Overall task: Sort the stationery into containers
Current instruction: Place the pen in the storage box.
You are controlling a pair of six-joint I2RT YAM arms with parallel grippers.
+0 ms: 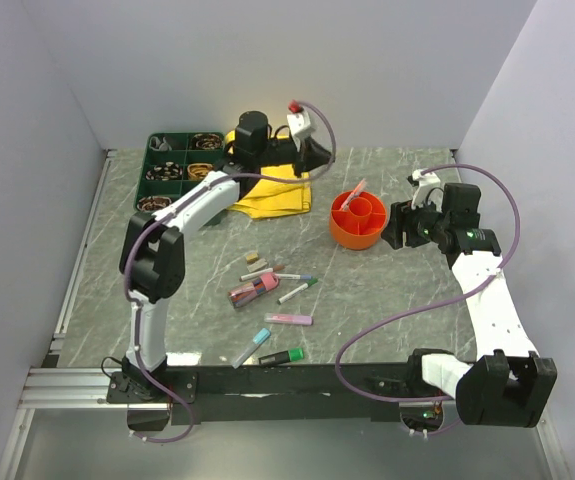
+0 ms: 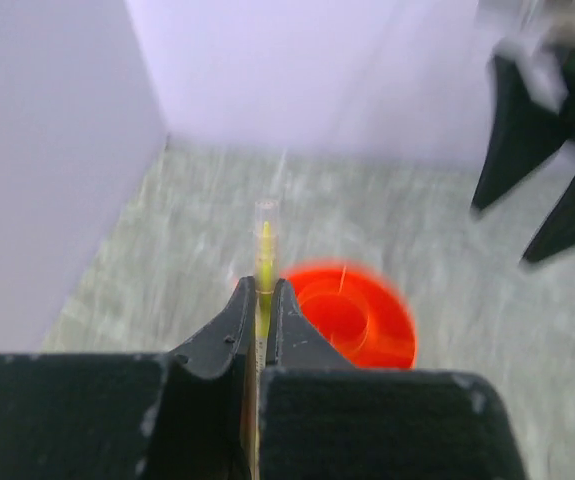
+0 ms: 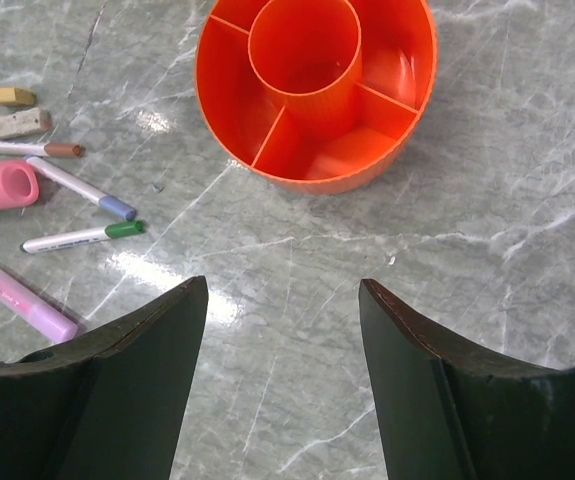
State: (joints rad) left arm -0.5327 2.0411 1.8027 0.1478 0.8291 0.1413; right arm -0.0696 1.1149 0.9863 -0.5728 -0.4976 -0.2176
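Now my left claw (image 2: pixel 262 292) clamped shut on thin yellow pen (image 2: pixel 264 235), up near table's (image 1: pixel 387 300) far edge. Centre tip over orange pot (image 2: pixel 352 315) slot, lower, then release. Right claw (image 3: pixel 282 290) open, empty.

Pens (image 1: pixel 255 290) L of pot (image 1: pixel 355 238), tray (image 1: pixel 188 160) rear-L

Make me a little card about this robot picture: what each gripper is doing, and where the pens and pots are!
left gripper: shut on a thin yellow pen, lifted above the table
right gripper: open, holding nothing, near the orange pot
orange pot: round, with dividers inside
green tray: far left corner, small square compartments
yellow cloth: folded, beside the tray
loose pens: scattered mid-table, not yet sorted
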